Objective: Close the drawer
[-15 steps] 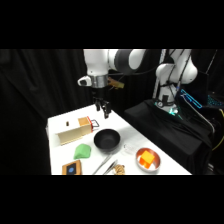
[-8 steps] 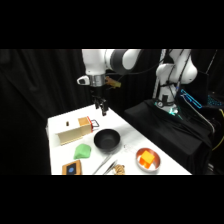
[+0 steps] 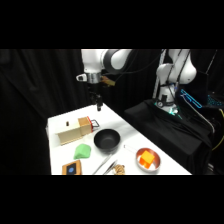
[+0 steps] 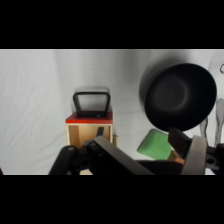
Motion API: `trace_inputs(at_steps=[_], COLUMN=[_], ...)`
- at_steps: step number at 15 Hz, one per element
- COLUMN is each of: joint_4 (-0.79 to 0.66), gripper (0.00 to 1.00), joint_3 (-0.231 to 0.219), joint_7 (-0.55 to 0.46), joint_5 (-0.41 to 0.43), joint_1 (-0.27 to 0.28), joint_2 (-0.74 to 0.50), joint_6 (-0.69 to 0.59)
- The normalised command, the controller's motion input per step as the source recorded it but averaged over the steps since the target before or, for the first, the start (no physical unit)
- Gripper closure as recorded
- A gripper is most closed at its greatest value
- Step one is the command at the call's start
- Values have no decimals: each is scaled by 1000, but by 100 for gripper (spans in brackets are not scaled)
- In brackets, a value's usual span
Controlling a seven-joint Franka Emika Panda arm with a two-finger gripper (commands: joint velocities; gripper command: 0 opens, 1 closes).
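Note:
The drawer (image 3: 86,123) has a reddish-orange front and a dark wire loop handle (image 3: 95,123). It sticks out a little from the right end of its light-wooden box (image 3: 71,133) on the table's left half. In the wrist view the drawer front (image 4: 89,118) and handle (image 4: 91,102) sit left of centre, just beyond the black linkage. My gripper (image 3: 99,105) hangs above the table's back part, behind and slightly right of the drawer, touching nothing. In the wrist view the gripper (image 4: 150,160) is open, with one finger (image 4: 194,152) at the lower right.
A black bowl (image 3: 106,140) stands right of the drawer, also large in the wrist view (image 4: 180,95). A green object (image 3: 82,151) lies in front of the box. Near the front edge are a dark-blue-topped block (image 3: 71,169), metal tongs (image 3: 107,164) and a dish with orange contents (image 3: 148,159).
The gripper has drifted slightly to the left, staying at about the same height. The drawer and other objects have not moved.

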Motion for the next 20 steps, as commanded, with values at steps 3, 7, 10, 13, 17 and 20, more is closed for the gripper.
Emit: trace_inputs(at_steps=[3, 7, 10, 13, 17, 20], joint_4=[-116, -110, -68, -43, -18, -17], gripper=[0, 0, 0, 0, 0, 0], joint_3=[-13, 0, -3, 3, 46, 101], joint_7=[-246, -170, -81, -28, -26, -33], joint_5=[197, 120, 43, 10, 38, 82], joint_1=[-84, -65, -61, -55, -69, -96], joint_2=[58, 98, 124, 129, 116, 101], joint_6=[347, 387, 379, 364, 331, 318])
